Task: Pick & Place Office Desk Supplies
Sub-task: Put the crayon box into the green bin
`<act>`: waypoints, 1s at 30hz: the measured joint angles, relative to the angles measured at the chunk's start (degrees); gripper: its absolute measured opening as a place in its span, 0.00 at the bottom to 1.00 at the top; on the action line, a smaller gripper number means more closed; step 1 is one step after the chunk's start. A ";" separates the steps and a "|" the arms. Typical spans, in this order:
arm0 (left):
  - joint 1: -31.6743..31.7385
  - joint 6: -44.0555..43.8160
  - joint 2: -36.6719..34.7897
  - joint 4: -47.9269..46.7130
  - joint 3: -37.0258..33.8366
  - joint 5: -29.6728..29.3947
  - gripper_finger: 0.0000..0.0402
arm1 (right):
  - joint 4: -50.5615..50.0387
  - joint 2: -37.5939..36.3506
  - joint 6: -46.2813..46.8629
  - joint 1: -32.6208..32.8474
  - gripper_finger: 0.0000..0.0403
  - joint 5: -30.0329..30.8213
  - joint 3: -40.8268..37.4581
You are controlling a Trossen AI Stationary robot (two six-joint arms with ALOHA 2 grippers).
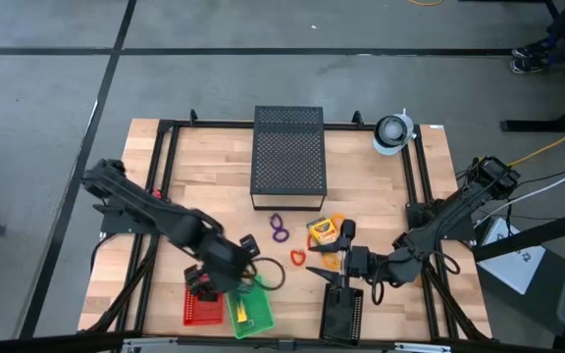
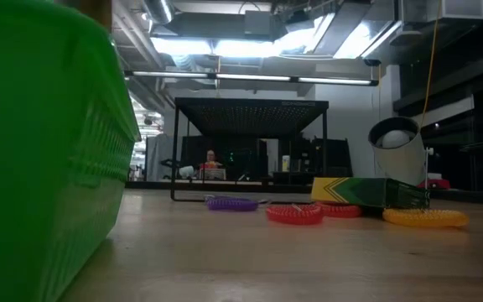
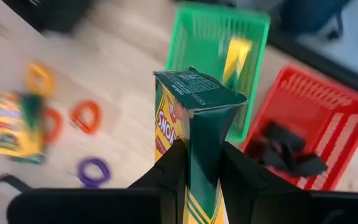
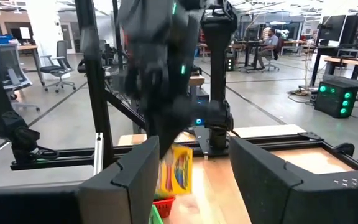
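A yellow-and-green crayon box [image 3: 194,118] is held by my left gripper [image 3: 201,155] above the green basket [image 3: 197,37] and the red basket [image 3: 328,118] at the table's near edge. The same gripper [image 1: 228,273] shows from above. A second crayon box [image 3: 237,57] lies in the green basket, and black clips [image 3: 288,152] lie in the red one. Another crayon box [image 1: 324,232] lies flat mid-table among a purple ring [image 1: 280,227], a red ring [image 1: 298,257] and an orange ring [image 2: 426,218]. My right gripper [image 1: 339,261] hovers open, level, over the near right. My left gripper pinches the crayon box between its two fingers [image 3: 166,171], one on each side of the box near its close end [image 3: 197,180]. The fingers point steeply down and lie along the box. The box's far end [image 3: 197,93] sticks out past the fingertips, lifted clear.
A large black perforated box [image 1: 287,157] stands at the far middle, with a white cylinder [image 1: 392,133] at the far right. A black basket [image 1: 341,314] sits near the front edge under my right gripper. Black frame rails [image 1: 165,167] run along the table's sides.
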 joint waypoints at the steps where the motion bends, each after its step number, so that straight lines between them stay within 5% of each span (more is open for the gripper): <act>1: 0.09 0.35 1.70 -1.02 0.49 -0.38 0.16 | -0.13 0.00 0.00 -0.02 0.49 0.00 0.00; 8: -0.79 5.43 14.48 -13.13 9.23 -5.94 0.16 | -0.57 0.00 -0.31 0.00 0.49 -0.04 0.00; 18: -2.07 8.38 24.70 -20.08 25.62 -4.57 0.16 | -4.03 0.00 -0.68 0.00 0.49 -1.10 0.00; 30: -2.06 6.23 30.52 -21.40 28.94 -2.01 0.16 | -7.36 0.00 -0.84 0.00 0.49 -1.08 0.00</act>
